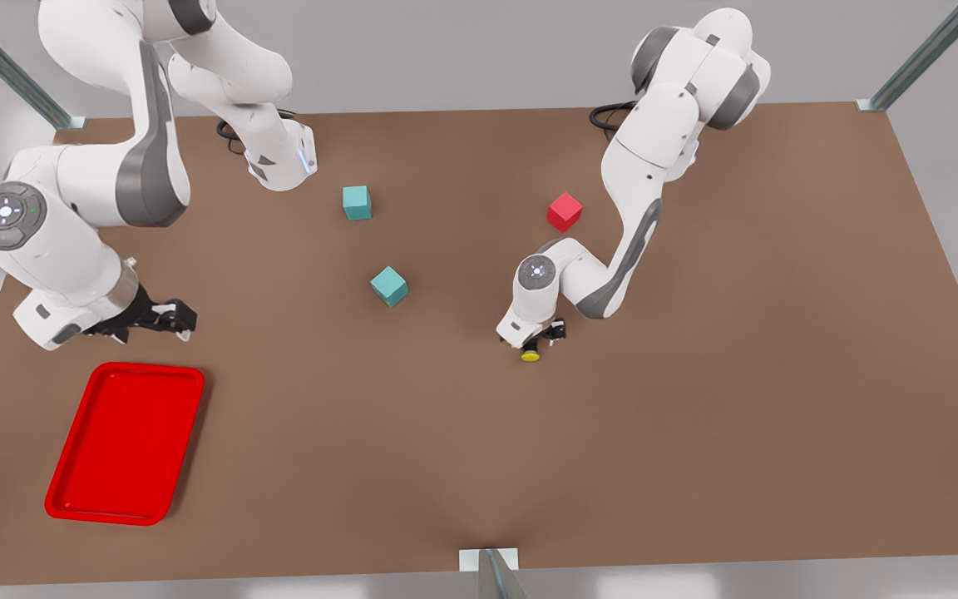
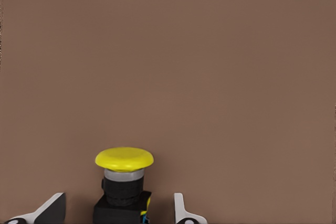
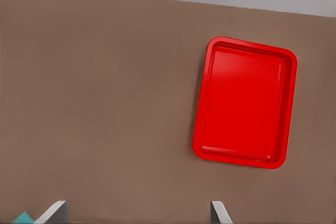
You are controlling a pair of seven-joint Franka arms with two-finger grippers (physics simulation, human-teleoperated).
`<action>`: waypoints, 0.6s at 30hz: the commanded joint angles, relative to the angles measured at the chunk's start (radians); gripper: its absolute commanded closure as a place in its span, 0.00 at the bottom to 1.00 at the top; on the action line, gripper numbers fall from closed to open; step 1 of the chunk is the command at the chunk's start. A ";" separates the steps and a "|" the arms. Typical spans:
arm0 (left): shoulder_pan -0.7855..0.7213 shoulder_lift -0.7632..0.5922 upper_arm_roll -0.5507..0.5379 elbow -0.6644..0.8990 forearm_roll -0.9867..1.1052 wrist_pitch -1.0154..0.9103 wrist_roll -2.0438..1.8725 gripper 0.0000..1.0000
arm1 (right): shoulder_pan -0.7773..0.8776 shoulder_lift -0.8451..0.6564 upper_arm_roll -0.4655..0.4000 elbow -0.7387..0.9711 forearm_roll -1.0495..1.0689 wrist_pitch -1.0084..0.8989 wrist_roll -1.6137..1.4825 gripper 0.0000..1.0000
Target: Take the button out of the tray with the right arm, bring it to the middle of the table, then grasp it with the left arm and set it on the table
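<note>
Front view: high, looking down on the whole brown table. Wrist views: close, facing it; right shares the red rectangular tray.

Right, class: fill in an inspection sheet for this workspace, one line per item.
Surface: brown table, flat, mostly bare across its near half.
Job's things: button stands upright near the table's middle; red tray at the front view's left, nothing in it.
Clutter: two teal cubes and one red cube, all apart from the button.
Grippers: left gripper open, fingers either side of the button's body; right gripper open, holding nothing, beside the tray's far end.
Cables: black cables at both arm bases.
Surroundings: grey walls, metal frame struts at the corners.
</note>
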 commanded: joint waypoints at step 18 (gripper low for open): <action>0.002 -0.009 -0.002 0.005 0.003 -0.005 -0.238 0.58 | 0.001 0.041 -0.003 0.065 0.000 -0.018 -0.337 0.00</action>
